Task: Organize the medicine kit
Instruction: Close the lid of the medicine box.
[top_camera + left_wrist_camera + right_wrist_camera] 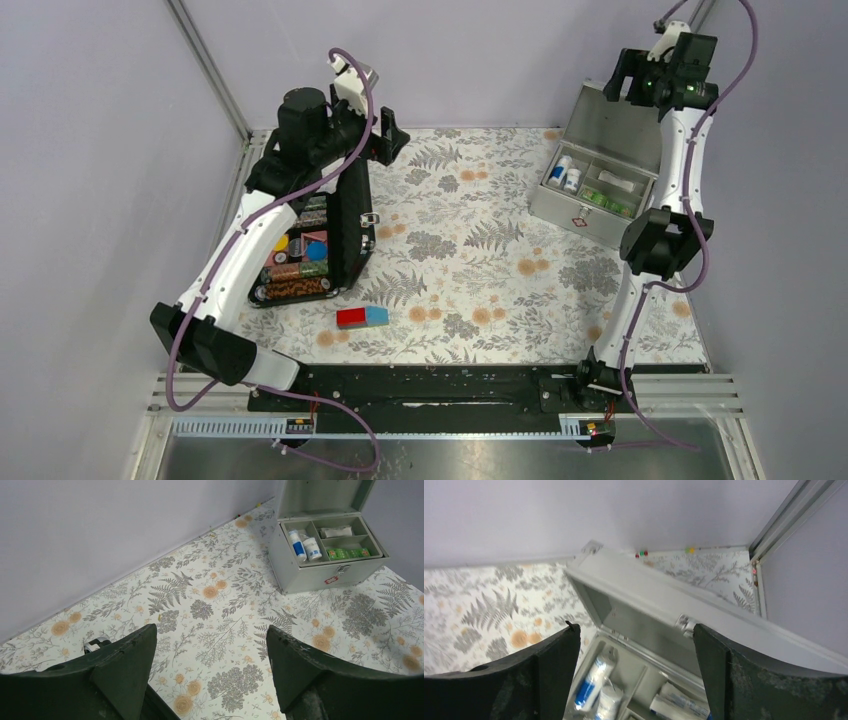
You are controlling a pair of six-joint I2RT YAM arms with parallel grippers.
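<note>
A grey metal medicine kit [578, 216] stands open at the back right, lid up. Its tray holds two white-and-blue bottles [564, 173], a white roll and green packets [606, 202]. It also shows in the left wrist view [320, 575] and the right wrist view [659, 605]. A red, white and blue box [362, 317] lies on the floral mat near the front. My left gripper [210, 645] is open and empty, raised over the mat by a black case [352, 225]. My right gripper [634, 645] is open and empty, by the top edge of the kit's lid.
The black case stands open at the left, filled with coloured poker chips and small items [298, 255]. A metal latch [96, 643] shows by my left finger. Purple walls and a metal frame post [215, 70] close the table at back and sides.
</note>
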